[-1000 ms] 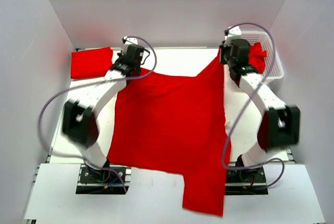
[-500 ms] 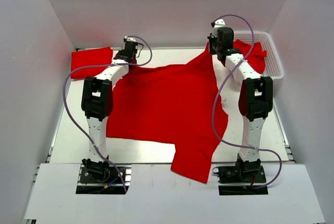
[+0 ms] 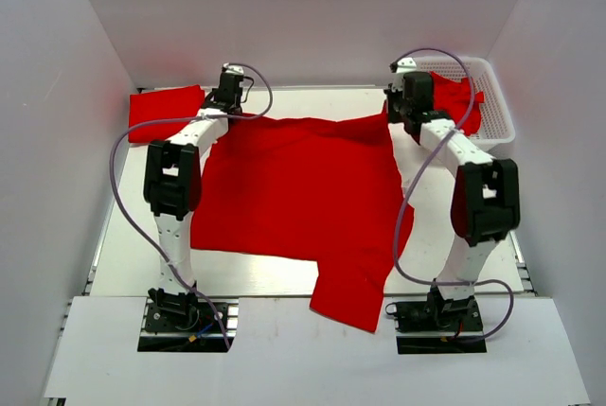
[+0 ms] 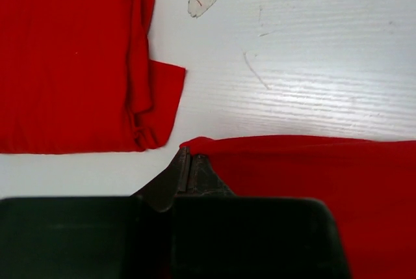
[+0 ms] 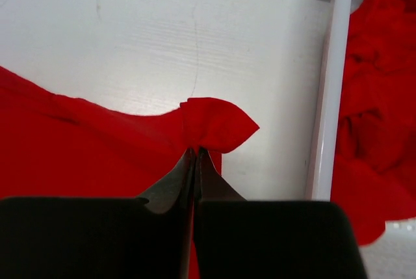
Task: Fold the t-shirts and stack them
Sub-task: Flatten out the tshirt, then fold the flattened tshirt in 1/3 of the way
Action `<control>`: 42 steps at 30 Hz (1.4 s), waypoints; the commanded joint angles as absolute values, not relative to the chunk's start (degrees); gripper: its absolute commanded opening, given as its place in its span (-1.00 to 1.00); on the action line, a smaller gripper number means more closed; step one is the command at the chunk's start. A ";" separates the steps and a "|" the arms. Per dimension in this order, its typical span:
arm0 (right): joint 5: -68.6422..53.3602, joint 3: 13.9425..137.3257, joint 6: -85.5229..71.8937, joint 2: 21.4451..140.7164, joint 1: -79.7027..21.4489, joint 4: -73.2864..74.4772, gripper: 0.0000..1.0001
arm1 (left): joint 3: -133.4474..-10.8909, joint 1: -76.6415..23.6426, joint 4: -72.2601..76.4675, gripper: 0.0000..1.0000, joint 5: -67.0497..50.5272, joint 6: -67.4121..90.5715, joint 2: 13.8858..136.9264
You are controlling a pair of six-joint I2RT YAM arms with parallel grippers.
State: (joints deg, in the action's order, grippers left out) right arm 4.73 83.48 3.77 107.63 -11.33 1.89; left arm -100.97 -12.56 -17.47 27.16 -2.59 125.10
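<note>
While one folded shirt [image 3: 166, 113] lies at the table's [image 3: 123, 226] far left, the left tool [image 4: 190, 162] and right tool [image 5: 196, 155] each pinch a far corner of the spread shirt [image 3: 294, 188], not yet folded; more shirts [image 3: 454, 98] wait in the basket [image 3: 504, 122].

The left arm [image 3: 172, 179] and right arm [image 3: 485, 200] both stretch far forward from their bases, elbows raised. The left hand [image 4: 188, 159] sits low with its fingers pressed together. The right hand [image 5: 197, 153] is likewise pinched tight.
</note>
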 commanded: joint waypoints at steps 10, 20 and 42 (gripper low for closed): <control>4.92 66.89 0.35 86.41 -11.51 2.63 -1.00 | -86.41 -12.04 -11.08 -1.00 27.15 -5.18 109.96; 1.84 53.71 -6.15 77.27 -11.78 2.72 -1.00 | -81.83 -12.04 -8.70 -1.00 27.51 -8.00 106.70; -2.21 41.84 -12.92 69.52 -15.03 9.84 -1.00 | -73.21 -12.04 -11.42 -1.00 32.87 -2.99 103.89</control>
